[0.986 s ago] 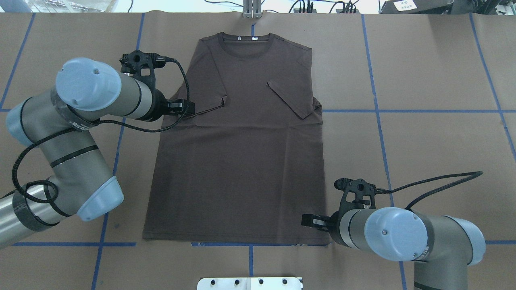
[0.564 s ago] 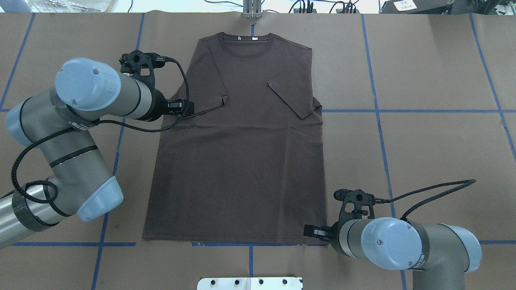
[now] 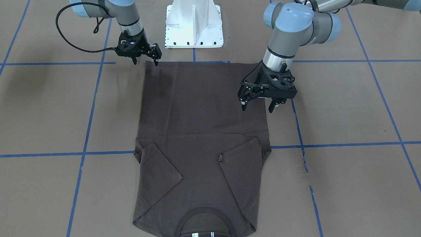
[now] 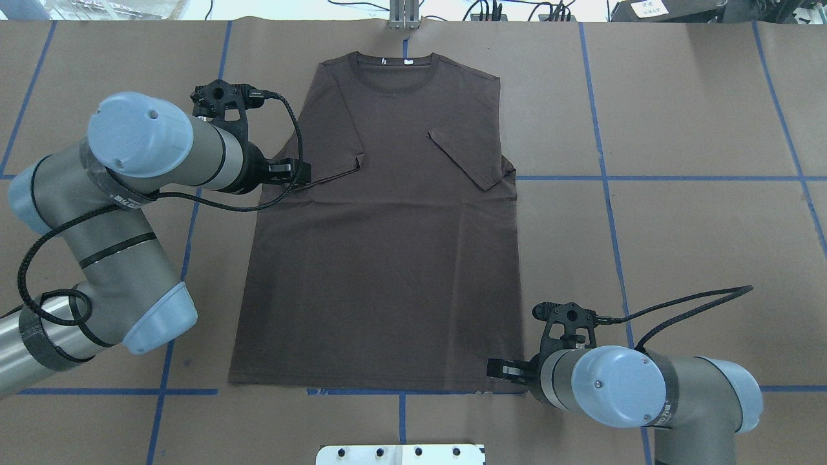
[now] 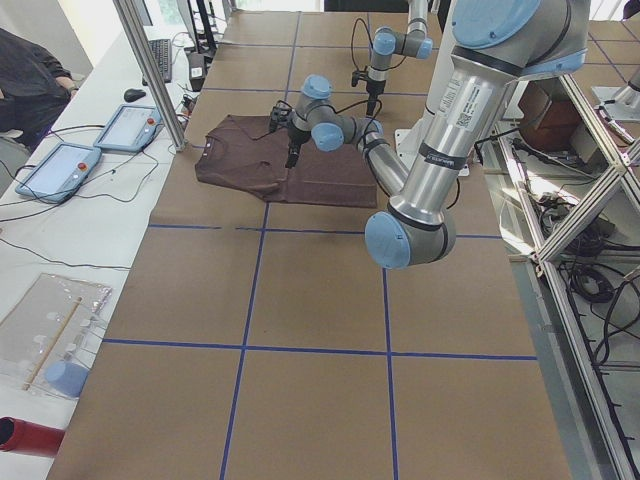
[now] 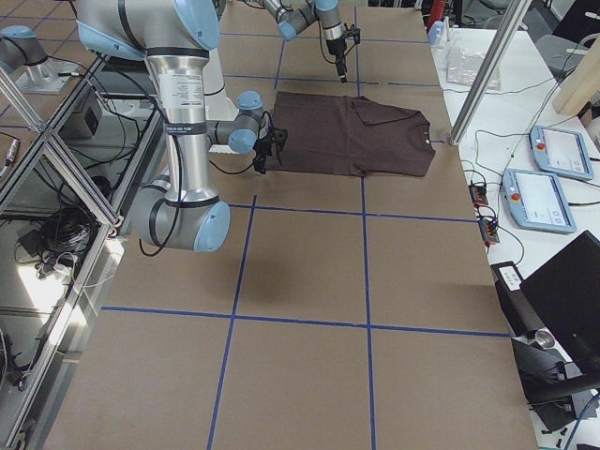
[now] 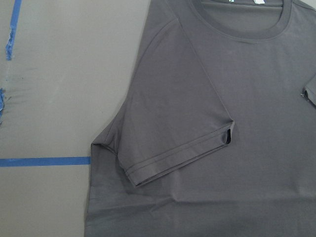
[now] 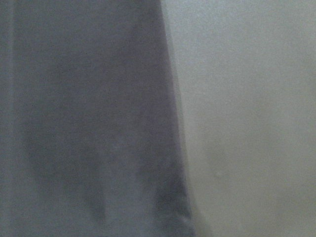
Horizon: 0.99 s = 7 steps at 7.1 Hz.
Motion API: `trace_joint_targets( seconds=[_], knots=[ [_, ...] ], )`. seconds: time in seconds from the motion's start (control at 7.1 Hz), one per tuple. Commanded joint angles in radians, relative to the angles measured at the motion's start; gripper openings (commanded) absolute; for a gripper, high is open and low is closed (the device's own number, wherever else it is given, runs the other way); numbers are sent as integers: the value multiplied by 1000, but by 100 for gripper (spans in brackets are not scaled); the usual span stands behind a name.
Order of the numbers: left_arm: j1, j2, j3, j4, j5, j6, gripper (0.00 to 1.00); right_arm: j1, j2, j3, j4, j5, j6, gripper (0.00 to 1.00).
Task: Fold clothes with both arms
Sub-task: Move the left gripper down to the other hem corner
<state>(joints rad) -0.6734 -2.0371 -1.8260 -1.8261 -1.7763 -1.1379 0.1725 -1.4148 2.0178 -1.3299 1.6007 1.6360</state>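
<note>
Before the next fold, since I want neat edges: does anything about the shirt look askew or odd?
Nothing damaged. The T-shirt lies flat, sleeves tucked in, but unevenly: the sleeve on the robot's right slants steeply and a nub of fabric pokes past the side edge there.

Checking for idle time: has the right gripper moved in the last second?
Yes. In the overhead view the right gripper has slid toward the robot, closer to the blue tape line running past the T-shirt's near hem.
</note>
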Motion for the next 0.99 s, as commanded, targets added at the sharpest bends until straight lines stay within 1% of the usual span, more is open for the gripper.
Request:
trace_joint_targets(
  seconds=[0.0,0.14,0.28,0.42,0.56,0.85],
  knots=[
    [0,0,-1,1,0,1,100,2,0,-5,0,14,-1,88],
    [0,0,-1,-1,0,1,100,2,2,-4,1,33,1,81],
    [-1,0,-1,-1,0,1,100,2,4,-4,2,39,1,77],
    [-2,0,-1,-1,2,3,100,2,4,-4,2,42,1,54],
    [-2,0,-2,-1,0,3,100,1,2,-7,2,42,1,41],
    [0,-2,-4,1,0,1,100,1,2,-8,0,44,-1,39]
  ],
)
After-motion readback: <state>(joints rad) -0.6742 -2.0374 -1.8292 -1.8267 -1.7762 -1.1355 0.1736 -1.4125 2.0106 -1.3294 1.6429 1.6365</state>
